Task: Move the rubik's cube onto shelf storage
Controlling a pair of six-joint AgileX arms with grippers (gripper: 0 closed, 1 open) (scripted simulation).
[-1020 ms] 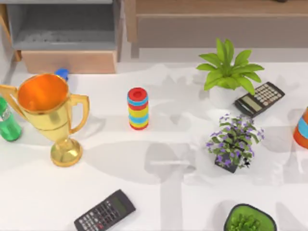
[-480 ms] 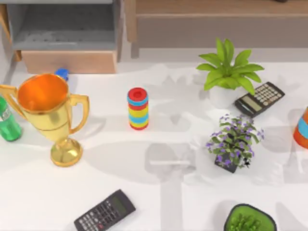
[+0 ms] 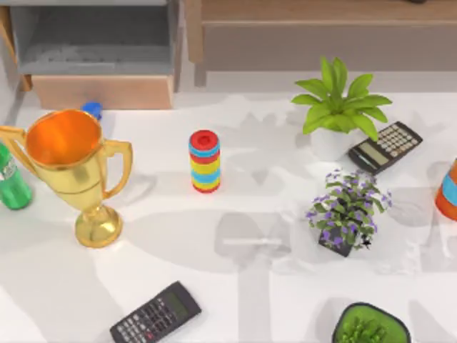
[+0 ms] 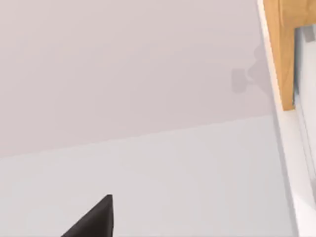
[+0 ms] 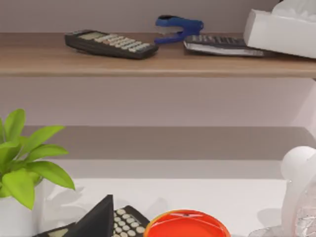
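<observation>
Nothing on the table (image 3: pixel 235 214) has shifted over the last second; no cube is in sight, so the shelf (image 5: pixel 148 61) waits. Gripper openings can't be judged.

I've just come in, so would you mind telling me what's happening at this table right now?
Nothing is being handled at this moment. The top view has a crowded table: a gold trophy, a ring stack, three potted plants and two calculators, with the shelf along the far edge. The right wrist view faces that shelf, whose board carries calculators, a blue stapler and a tissue box. I can't spot a rubik's cube.
</observation>
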